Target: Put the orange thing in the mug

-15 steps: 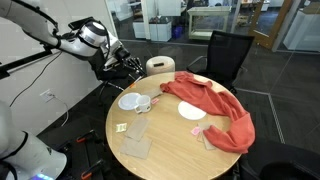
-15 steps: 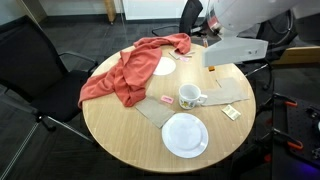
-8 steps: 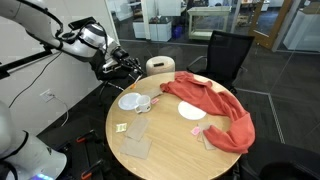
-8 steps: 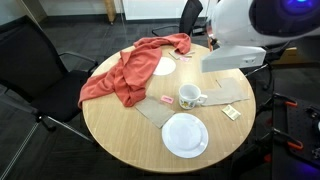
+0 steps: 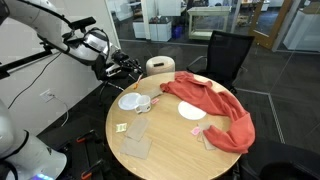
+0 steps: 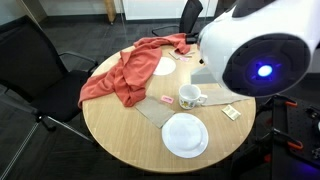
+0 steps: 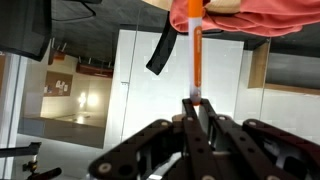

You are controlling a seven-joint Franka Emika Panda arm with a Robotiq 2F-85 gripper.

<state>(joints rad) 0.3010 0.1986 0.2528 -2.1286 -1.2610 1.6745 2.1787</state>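
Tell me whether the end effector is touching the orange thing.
Touching. The wrist view shows the end effector pinching the orange thing between its fingertips.

Mug [image 6: 191, 96] on the table [image 6: 110, 125] just beside the plate [image 6: 185, 135], cloth [image 6: 125, 72] over the table's other half.

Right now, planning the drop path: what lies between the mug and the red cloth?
In an exterior view, a small pink item beside a pale sheet lies between the mug and the cloth.
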